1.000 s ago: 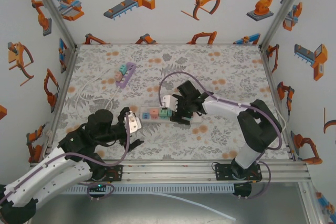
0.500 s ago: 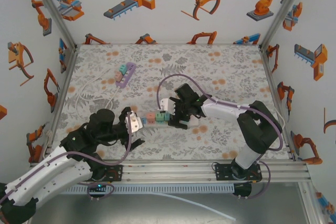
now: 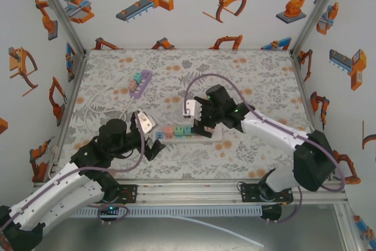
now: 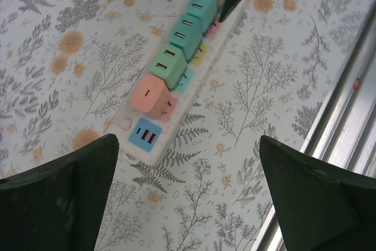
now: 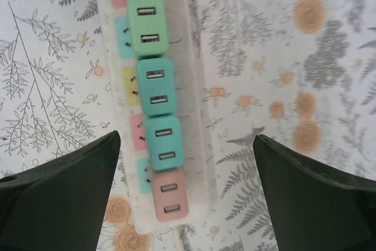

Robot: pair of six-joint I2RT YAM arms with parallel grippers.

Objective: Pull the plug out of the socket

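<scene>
Your right gripper [image 5: 185,163] stands with jaws wide apart, one finger on either side of the white power strip [image 5: 197,57], clamped on nothing. Five charger plugs [image 5: 155,86] remain seated in a row along the strip: pink, green, teal, teal, pink. Your left gripper [image 4: 188,180] is likewise spread, empty, near the strip's USB-port end. The strip lies flat on the floral table [image 3: 258,80], front-centre.
</scene>
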